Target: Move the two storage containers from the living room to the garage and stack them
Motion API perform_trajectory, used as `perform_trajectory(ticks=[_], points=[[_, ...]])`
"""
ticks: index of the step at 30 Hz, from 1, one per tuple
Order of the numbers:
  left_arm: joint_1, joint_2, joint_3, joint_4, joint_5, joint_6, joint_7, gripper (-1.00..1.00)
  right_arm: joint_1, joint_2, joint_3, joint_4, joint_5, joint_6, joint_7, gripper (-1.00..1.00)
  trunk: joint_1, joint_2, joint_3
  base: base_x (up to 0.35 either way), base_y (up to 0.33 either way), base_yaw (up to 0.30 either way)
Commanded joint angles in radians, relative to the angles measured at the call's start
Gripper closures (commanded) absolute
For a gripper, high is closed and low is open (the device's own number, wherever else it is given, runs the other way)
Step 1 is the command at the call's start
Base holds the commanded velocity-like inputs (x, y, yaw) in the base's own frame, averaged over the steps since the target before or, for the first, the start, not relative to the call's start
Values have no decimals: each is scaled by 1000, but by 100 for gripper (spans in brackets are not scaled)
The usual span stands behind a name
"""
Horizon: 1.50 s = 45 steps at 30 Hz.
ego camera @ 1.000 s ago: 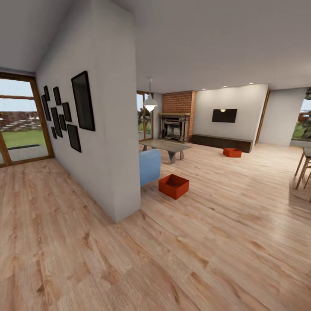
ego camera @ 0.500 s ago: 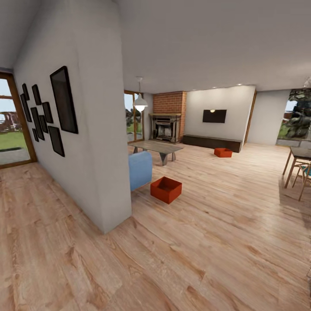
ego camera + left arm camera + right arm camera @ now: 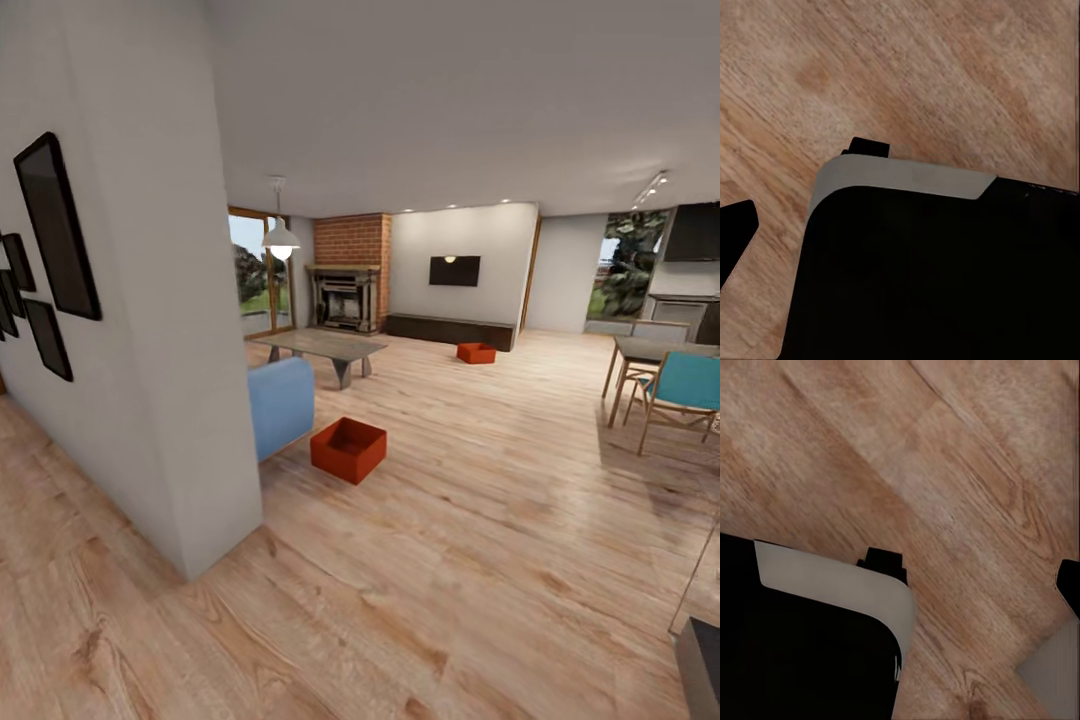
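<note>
A white partition wall (image 3: 190, 330) stands left, the blue sofa (image 3: 281, 405) behind it. 1 orange container (image 3: 348, 449) sits beside the sofa, the other (image 3: 476, 352) far off by the dark cabinet (image 3: 450, 330). The view has swung right, revealing a dining table (image 3: 655, 350). Either tool's opening cannot be told.

The white wall (image 3: 190, 300) hides most of the blue sofa (image 3: 282, 405); the far orange container (image 3: 477, 352) is too small to show detail.

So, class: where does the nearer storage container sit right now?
In the head view, the nearer storage container sits on the wood-plank floor, left of centre, just beside the light-blue sofa; the grey table stands behind it.
</note>
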Motion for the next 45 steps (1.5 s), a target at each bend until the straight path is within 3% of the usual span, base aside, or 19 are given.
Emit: perform_trajectory(ticks=[1, 11, 45], points=[[0, 0, 0, 0, 6, -3, 0, -100, -1, 0, 0, 3, 4, -5, 2, -100, 1, -1, -1, 322, -85, -237], [0, 0, 0, 0, 6, -4, 0, -100, -1, 0, 0, 3, 4, -5, 1, -100, 1, -1, 3, 322, -86, -216], [0, 0, 0, 0, 5, -4, -1, -100, -1, -1, 10, 3, 17, -6, 0, -100, 1, -1, 3, 322, -30, -4]])
